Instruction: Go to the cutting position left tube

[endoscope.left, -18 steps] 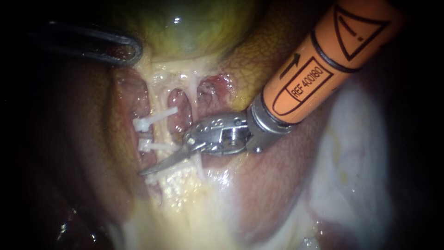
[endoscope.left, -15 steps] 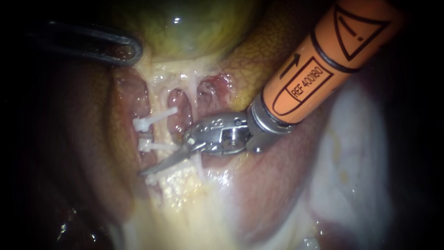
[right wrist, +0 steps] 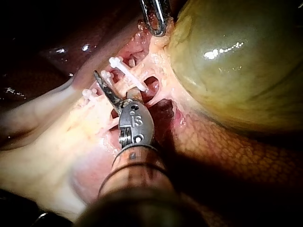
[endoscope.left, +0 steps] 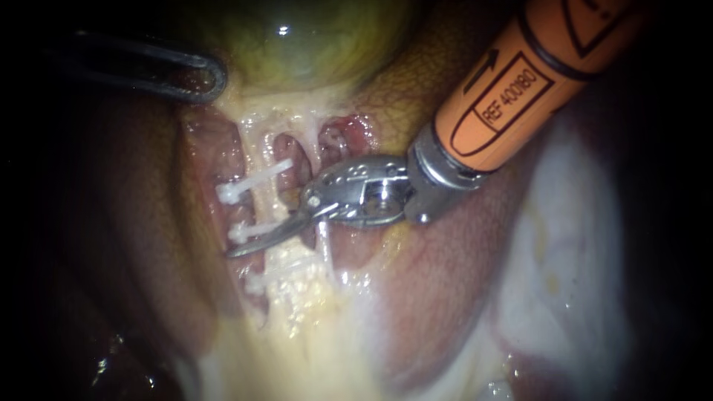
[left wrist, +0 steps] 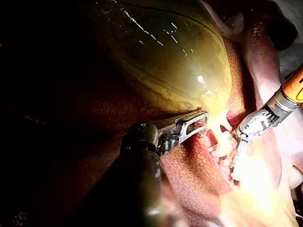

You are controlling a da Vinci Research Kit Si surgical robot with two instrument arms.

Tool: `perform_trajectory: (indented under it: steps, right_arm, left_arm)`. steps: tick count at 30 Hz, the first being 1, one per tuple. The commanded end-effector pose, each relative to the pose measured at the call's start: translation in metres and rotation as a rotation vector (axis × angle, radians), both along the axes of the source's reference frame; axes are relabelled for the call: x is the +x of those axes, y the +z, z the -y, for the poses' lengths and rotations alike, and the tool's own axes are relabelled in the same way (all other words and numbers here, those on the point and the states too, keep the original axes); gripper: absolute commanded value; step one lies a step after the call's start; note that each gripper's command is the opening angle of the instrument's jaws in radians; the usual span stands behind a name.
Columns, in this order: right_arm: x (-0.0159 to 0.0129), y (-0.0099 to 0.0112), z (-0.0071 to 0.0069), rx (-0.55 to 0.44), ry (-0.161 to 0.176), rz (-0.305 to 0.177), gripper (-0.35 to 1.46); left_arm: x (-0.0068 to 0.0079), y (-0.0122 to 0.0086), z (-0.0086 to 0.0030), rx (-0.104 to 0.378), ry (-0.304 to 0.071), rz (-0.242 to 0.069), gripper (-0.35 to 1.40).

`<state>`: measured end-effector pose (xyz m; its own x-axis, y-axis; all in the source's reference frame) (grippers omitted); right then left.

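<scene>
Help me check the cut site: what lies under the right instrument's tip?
The right instrument lies tip-first across the pale left tube, beside a white clip. The stretch of tube beneath the metal is covered.

The pale left tube (endoscope.left: 259, 156) (carrying three white clips (endoscope.left: 249, 184)) is running crosswise under the right instrument's closed pincer (endoscope.left: 234, 250).

Endoscope and both wrist cameras, close in, share the left tube (endoscope.left: 256, 148).

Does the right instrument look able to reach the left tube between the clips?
Likely yes: the right instrument lies across the left tube beside a clip; nothing blocks it.
</scene>
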<state>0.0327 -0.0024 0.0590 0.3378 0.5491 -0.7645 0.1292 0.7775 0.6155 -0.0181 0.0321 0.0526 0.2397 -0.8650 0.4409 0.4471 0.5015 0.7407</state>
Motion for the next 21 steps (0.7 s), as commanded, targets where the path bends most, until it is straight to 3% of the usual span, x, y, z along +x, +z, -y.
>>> perform_trajectory:
  steps: [1,4,7,17,21]
  right_arm:
    - [0.0000,0.0000,0.0000,0.001,0.003,-0.004,1.07]
    - [0.0001,0.0000,-0.0001,0.004,0.007,-0.016,1.07]
    - [0.0002,0.0002,-0.0001,0.050,-0.013,-0.058,1.07]
    - [0.0002,0.0009,0.0007,0.316,-0.102,-0.285,1.07]
    - [0.0003,0.0008,0.0008,0.353,-0.116,-0.352,1.04]
  left_arm:
    - [0.0000,0.0000,0.0000,0.000,0.001,0.000,-0.35]
    - [0.0000,0.0000,0.0000,0.000,0.001,0.000,-0.35]
    - [0.0000,0.0000,0.0000,0.000,0.001,0.000,-0.35]
    - [0.0000,0.0000,0.0000,0.000,0.001,0.000,-0.35]
    - [0.0000,0.0000,-0.0001,0.000,0.001,0.000,-0.35]
